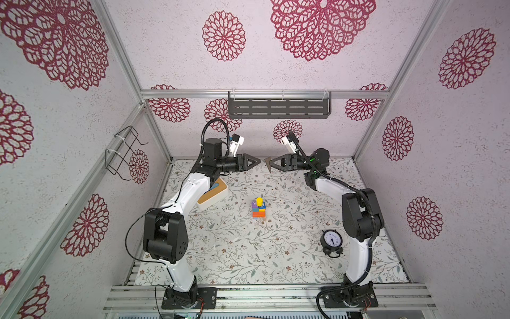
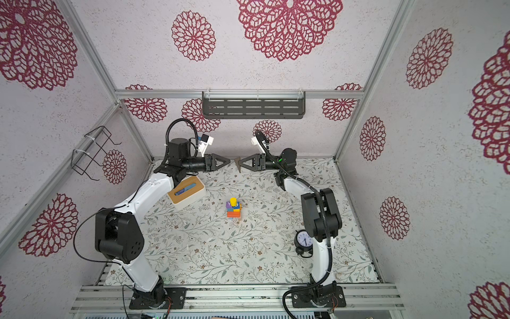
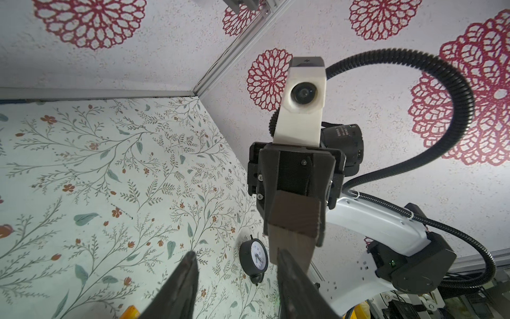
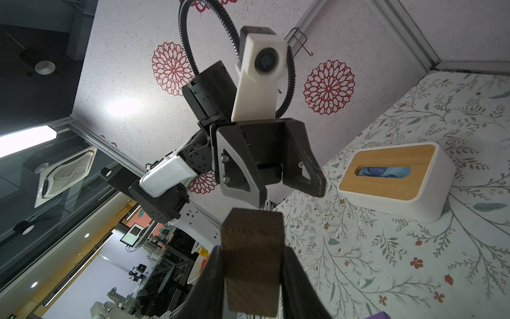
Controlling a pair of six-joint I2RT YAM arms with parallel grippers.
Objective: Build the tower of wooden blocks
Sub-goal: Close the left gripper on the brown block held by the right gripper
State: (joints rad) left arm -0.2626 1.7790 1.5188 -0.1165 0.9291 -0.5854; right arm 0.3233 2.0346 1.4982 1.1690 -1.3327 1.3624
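The right gripper [image 1: 271, 164] clamps a dark brown block [image 1: 268, 163] in the air beyond the tower [image 1: 259, 210], toward the back wall. The left gripper [image 1: 257, 161], jaws parted, faces it tip to tip, just beside the block's free end; whether it touches cannot be told. The tower, topped by a yellow cylinder [image 1: 259, 201], stands on the floral mat [image 1: 234, 248].

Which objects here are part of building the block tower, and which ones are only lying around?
For the job:
- tower
- dark brown block, held in the right tool

Just lying about:
- black alarm clock
- white tissue box with a wooden lid
- wall shelf
- wire rack
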